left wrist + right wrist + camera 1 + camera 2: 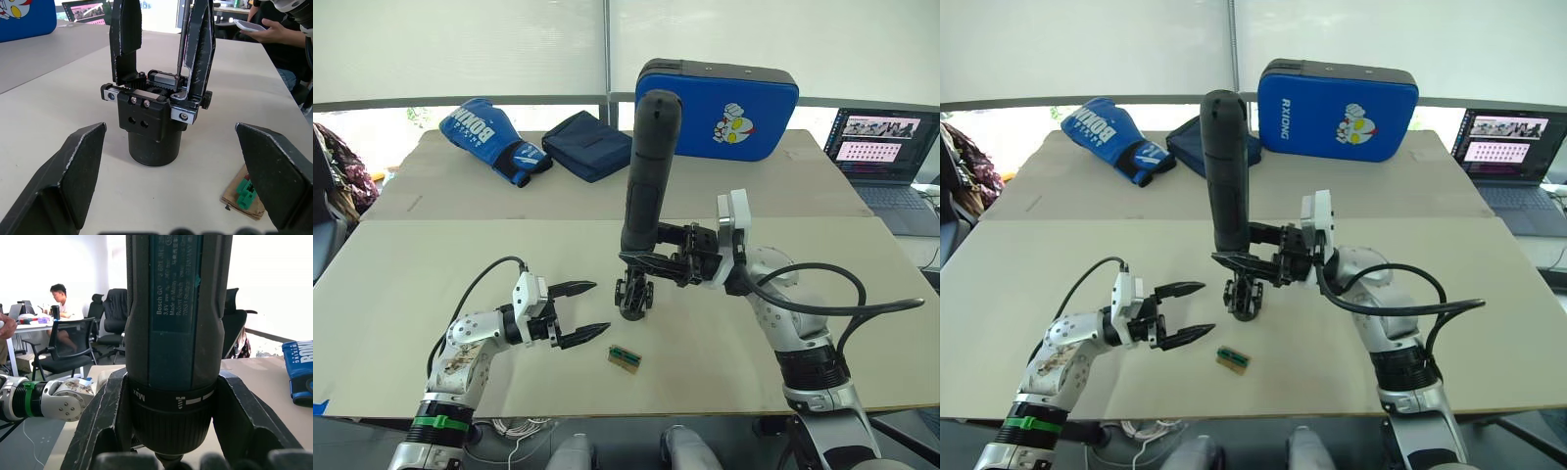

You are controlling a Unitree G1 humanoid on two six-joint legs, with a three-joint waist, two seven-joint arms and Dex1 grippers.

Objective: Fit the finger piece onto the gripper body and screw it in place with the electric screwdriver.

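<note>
Counter (431, 323): pale, wide, carries everything. Landmark: the gripper body (634, 297), standing upright near the counter's middle.

Electric screwdriver (646, 166): long axis near vertical, tilted slightly, directly above the gripper body. Thin bit runs down into the top of the body beside the finger piece (198, 54), which stands upright on the body, apparently seated; a second upright finger stands beside it. Bit tip appears to sit on a screw head; contact hard to confirm.

Right gripper (651, 262): closed around the screwdriver's lower collar, just above the gripper body. This arm is the nearer and is doing the driving.

Left gripper (589, 309): open, empty, fingers spread, pointing at the gripper body from the robot's left, near but apart. Free to steady the base.

Green-and-tan block (625, 357): flat on the counter, just in front of the gripper body, out of the way.

Behind the body, well apart: blue pad (717, 110), boxing glove (494, 137), navy pouch (587, 145). Nothing obstructs.
</note>
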